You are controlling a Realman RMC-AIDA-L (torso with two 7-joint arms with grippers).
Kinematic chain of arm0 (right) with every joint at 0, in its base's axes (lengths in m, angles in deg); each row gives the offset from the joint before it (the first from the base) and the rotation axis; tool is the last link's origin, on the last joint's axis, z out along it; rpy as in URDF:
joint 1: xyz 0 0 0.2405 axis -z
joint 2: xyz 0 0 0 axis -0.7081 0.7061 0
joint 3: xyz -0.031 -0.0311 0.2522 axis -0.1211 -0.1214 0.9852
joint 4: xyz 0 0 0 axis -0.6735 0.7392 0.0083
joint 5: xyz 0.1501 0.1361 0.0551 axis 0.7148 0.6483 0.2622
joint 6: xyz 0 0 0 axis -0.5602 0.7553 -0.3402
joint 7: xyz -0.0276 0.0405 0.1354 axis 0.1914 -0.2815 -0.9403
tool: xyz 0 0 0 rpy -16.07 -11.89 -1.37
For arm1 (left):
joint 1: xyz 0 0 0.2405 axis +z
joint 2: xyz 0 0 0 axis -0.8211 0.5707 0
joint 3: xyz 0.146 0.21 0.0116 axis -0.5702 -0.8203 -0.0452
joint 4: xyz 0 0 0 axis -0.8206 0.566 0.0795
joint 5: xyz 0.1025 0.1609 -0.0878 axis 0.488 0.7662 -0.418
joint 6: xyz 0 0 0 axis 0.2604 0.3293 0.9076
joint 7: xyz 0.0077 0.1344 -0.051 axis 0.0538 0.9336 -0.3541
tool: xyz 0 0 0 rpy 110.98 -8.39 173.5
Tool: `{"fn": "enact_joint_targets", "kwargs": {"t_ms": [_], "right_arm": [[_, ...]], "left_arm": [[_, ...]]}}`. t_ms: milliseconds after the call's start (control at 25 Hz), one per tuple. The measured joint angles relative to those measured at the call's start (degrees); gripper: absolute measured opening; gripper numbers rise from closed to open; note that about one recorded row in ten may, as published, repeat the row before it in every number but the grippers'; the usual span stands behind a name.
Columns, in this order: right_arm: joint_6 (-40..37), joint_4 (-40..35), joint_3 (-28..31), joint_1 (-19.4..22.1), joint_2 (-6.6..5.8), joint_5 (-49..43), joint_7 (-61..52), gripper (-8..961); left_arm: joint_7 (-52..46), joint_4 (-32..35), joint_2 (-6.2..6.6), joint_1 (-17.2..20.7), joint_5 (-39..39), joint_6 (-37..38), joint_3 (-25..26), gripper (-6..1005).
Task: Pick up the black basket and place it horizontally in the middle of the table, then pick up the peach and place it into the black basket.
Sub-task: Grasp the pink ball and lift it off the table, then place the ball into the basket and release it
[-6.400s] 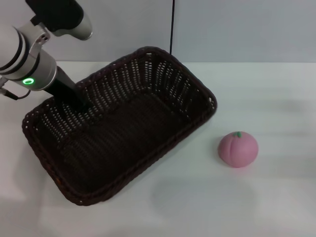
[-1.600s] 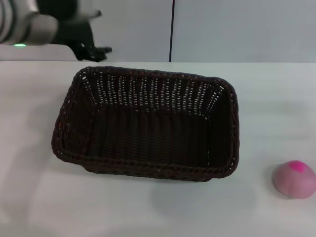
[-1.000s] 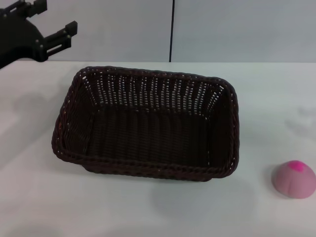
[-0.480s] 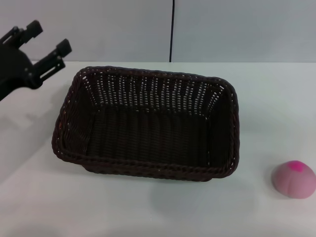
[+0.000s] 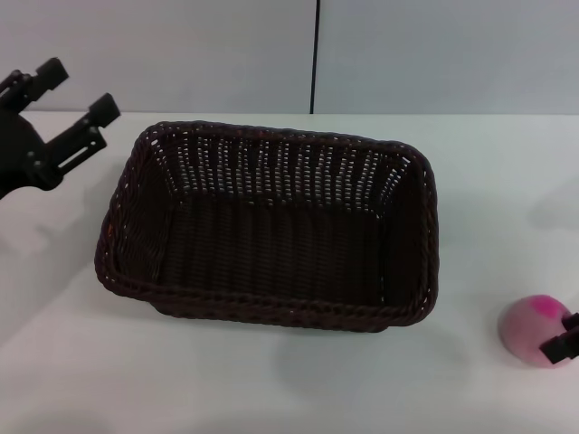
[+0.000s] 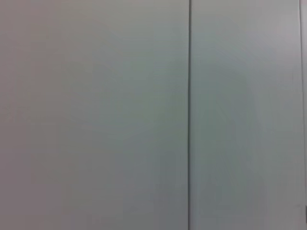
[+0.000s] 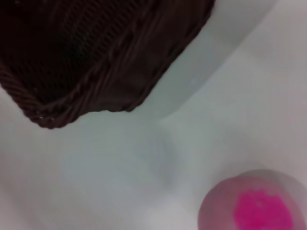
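Basket's set, peach is next!
Black basket (image 5: pixel 271 226) lies mid-desk (image 5: pixel 271 389); left hand (image 5: pixel 77 99) spread empty, clear; right hand (image 5: pixel 561 345), grip untellable, nears peach (image 5: pixel 534 327).

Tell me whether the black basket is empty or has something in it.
Empty. The black basket shows only its bare woven floor, and the peach sits apart on the table beside the basket's right end, by the right claw.

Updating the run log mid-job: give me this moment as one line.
black basket: flat mid-table, empty | peach: outside, right | left gripper: open, clear | right gripper: at peach
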Motion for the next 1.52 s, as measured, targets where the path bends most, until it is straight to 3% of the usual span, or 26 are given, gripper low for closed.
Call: {"fn": "enact_joint_targets", "kwargs": {"t_ms": [120, 520, 680, 720, 840, 1000, 1120, 1240, 1360, 1520], "right_arm": [[3.8, 0.4, -0.7, 0.1, 0.22, -1.4, -2.0, 441], [5.4, -0.1, -0.1, 0.5, 0.28, -1.2, -2.3, 434], [4.1, -1.5, 1.9, 1.1, -0.15, 2.1, -1.5, 287], [3.3, -2.4, 3.9, 1.7, -0.85, 4.9, -1.4, 250], [2.2, -3.4, 6.1, 2.2, -1.6, 7.4, -1.4, 218], [-1.2, -9.7, 10.4, 3.3, -1.87, 9.3, -1.7, 187], [-7.8, -19.9, 12.8, 3.8, -1.93, 14.2, -2.8, 172], [-10.0, -25.5, 12.9, 4.0, -2.08, 18.5, -4.2, 157], [-10.4, -28.7, 11.7, 3.5, -1.88, 24.3, -5.3, 138], [-5.8, -24.4, 9.1, 0.5, -0.18, 26.7, -4.3, 109]], "left_arm": [[0.3, -0.4, 0.02, 0.7, -1.3, 0.8, 0.5, 773], [0.3, -1.2, -0.01, 1.0, -1.8, 1.1, 2.4, 771], [0.4, -1.6, 0.0, 1.0, -1.8, 1.1, 2.8, 770], [0.4, -1.7, 0.01, 1.0, -1.8, 1.1, 2.9, 770], [0.4, -1.7, 0.03, 1.1, -1.8, 1.4, 3.3, 769], [0.4, -2.4, 0.05, 1.3, -1.8, 2.5, 3.9, 769], [0.4, -3.0, 0.11, 1.3, -1.8, 3.5, 4.4, 769], [0.5, -3.7, 0.12, 1.6, -1.8, 4.3, 5.0, 769], [0.9, -4.4, 0.12, 1.6, -1.8, 4.8, 5.1, 769], [3.7, -7.7, 0.04, 1.3, -2.0, 6.4, 5.1, 769]]}}
